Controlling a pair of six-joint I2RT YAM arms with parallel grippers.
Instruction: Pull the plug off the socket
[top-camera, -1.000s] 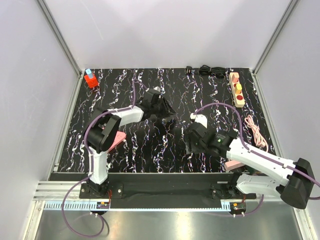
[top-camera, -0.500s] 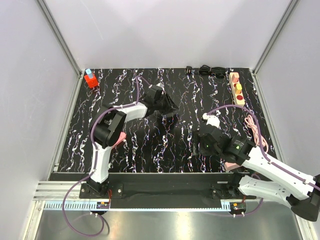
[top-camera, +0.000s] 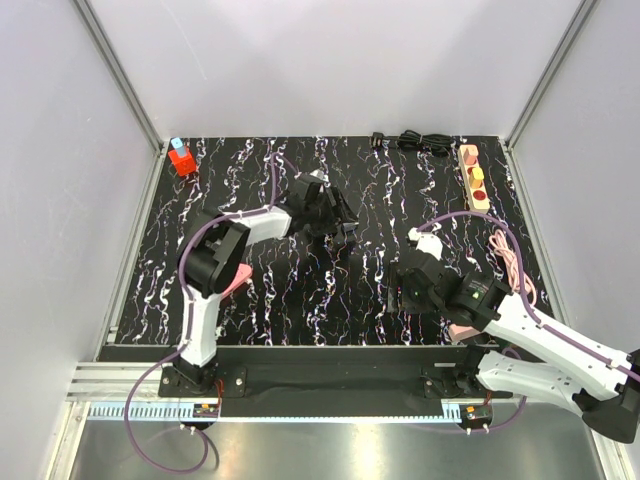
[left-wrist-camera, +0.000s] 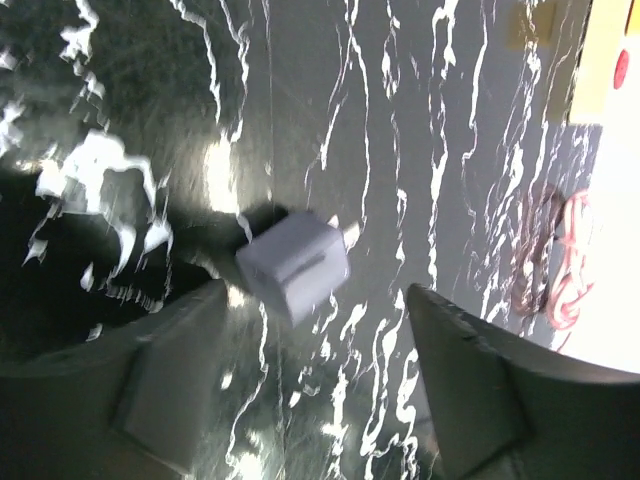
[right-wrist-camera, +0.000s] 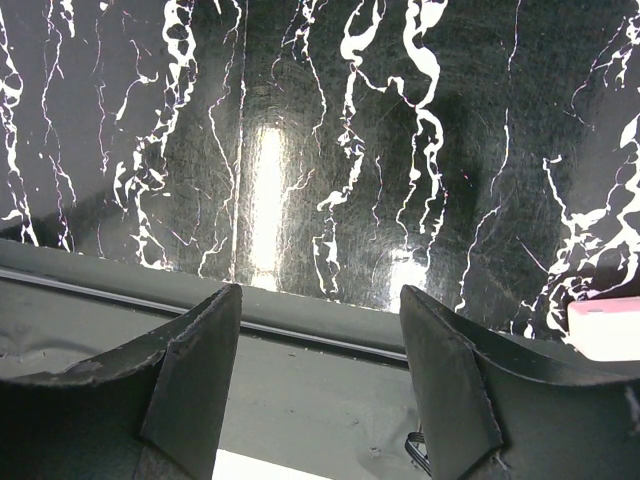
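While both arms' jaws stand apart, the left arm (top-camera: 250, 224) stretches forward over a seemingly loose plug (left-wrist-camera: 292, 268).

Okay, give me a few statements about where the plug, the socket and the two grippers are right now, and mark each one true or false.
1. The left gripper has its jaws open. True.
2. The white plug is seated in the socket. False: the plug sits loose between the left gripper's open fingers, well apart from the socket.
3. The right gripper is closed on the pink cable. False: its jaws are open with nothing between them, over the table's near edge, and the pink cable lies by the right edge.
4. A black cable lies along the far edge of the table. True.
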